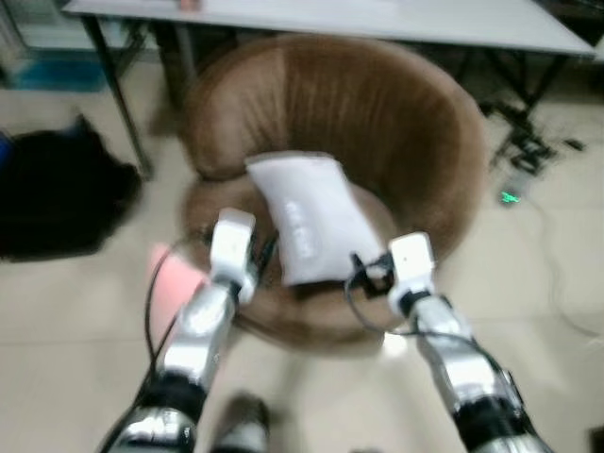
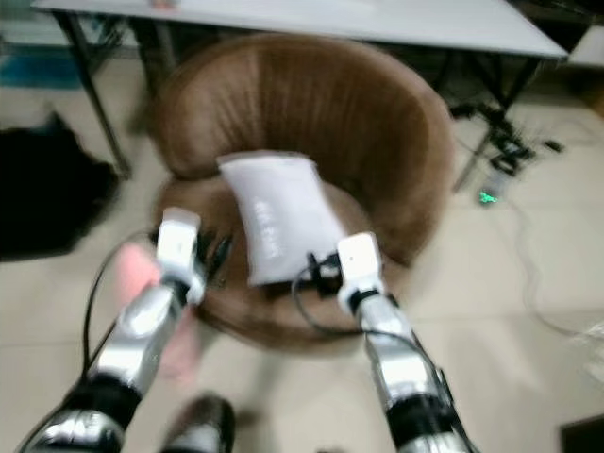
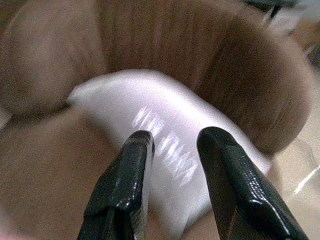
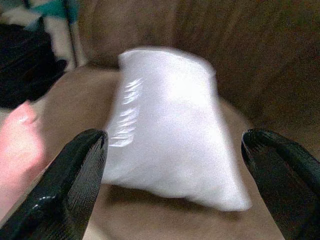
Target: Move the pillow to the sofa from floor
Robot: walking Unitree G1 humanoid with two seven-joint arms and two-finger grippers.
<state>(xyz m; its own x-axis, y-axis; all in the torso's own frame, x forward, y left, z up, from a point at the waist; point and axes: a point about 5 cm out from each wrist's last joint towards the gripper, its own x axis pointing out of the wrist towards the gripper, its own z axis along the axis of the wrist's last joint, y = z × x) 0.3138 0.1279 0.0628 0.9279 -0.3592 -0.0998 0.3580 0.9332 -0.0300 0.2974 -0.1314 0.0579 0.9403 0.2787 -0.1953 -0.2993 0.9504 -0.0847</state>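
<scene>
All views motion-blurred; fine detail unreliable.

Pillow (image 1: 311, 219): white, lying on the seat of the round brown sofa (image 1: 377, 104), its far end leaning against the backrest. Faint print on its face, unreadable.

Left gripper (image 3: 172, 142): just short of the pillow's near edge, over the front of the seat. Wrist view shows both black fingers (image 3: 131, 175) with a narrow gap between them, nothing held, pillow directly ahead beyond the tips. Contact with the pillow cannot be judged.

Right gripper (image 4: 175, 145): at the pillow's near corner, fingers spread wide, one to each side of the pillow's near end, not gripping it. Finger bases cut off by the frame.

Beyond the sofa, a grey table (image 1: 396, 19), partly cropped. To the left gripper's outer side, a black shape (image 1: 57, 193) on the floor, unidentifiable, and a pink blur (image 1: 175, 278) close by.
</scene>
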